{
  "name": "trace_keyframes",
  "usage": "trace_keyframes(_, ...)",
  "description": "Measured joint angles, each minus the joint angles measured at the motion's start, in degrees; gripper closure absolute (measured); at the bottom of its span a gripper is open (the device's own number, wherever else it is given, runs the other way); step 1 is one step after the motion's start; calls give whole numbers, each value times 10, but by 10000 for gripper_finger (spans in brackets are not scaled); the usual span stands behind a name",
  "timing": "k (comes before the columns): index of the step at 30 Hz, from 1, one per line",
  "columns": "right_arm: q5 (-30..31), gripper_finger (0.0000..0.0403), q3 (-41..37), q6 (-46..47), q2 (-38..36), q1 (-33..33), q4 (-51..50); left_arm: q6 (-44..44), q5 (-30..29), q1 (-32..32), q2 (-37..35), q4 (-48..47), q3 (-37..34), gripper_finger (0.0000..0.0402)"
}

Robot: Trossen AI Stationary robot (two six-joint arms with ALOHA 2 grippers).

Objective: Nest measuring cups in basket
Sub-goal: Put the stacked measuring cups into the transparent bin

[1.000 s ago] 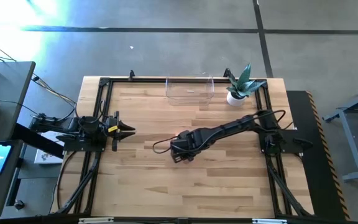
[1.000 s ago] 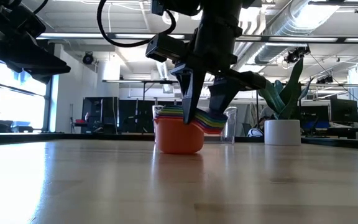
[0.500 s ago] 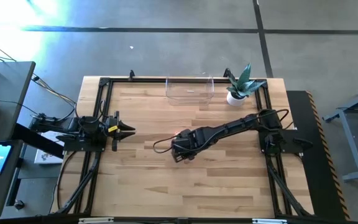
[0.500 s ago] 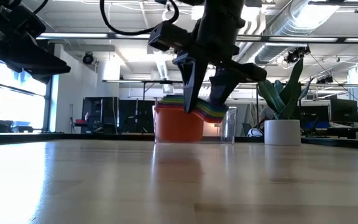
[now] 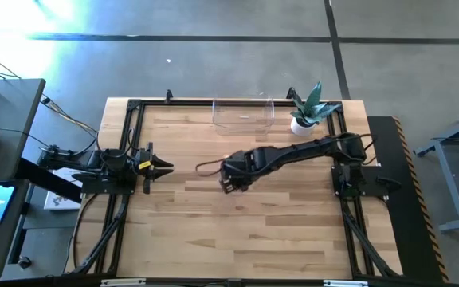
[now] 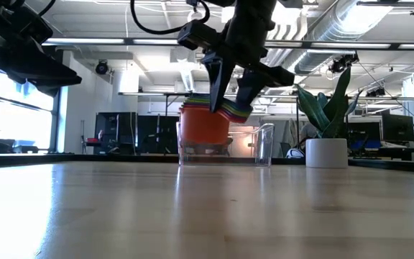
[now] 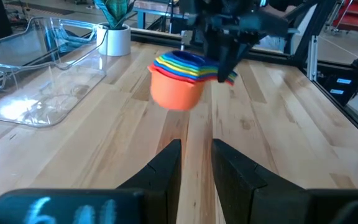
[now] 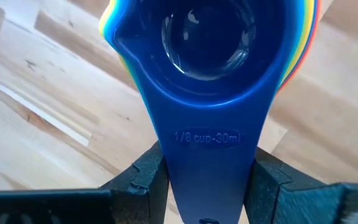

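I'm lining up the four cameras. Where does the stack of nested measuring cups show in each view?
High view: hidden beneath the right gripper, mid-table.
Low view: stack of cups, upper centre, lifted off the table.
Left wrist view, upper centre.
Right wrist view, filling the top.
Shared landmark: white plant pot.

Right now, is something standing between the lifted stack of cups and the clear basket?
Nothing visible does. The right gripper holds the nested measuring cups above the table, and only bare wood lies between them and the basket. The plant pot stands beside the basket.
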Motion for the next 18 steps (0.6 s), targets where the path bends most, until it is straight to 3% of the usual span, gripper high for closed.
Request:
trace_keyframes(8,-14,268,0,-82,-24,-59,-23,0,0,0,0,0,0,323)
trace_keyframes(18,-49,268,0,-277,-60,-178,-36,0,0,0,0,0,0,323)
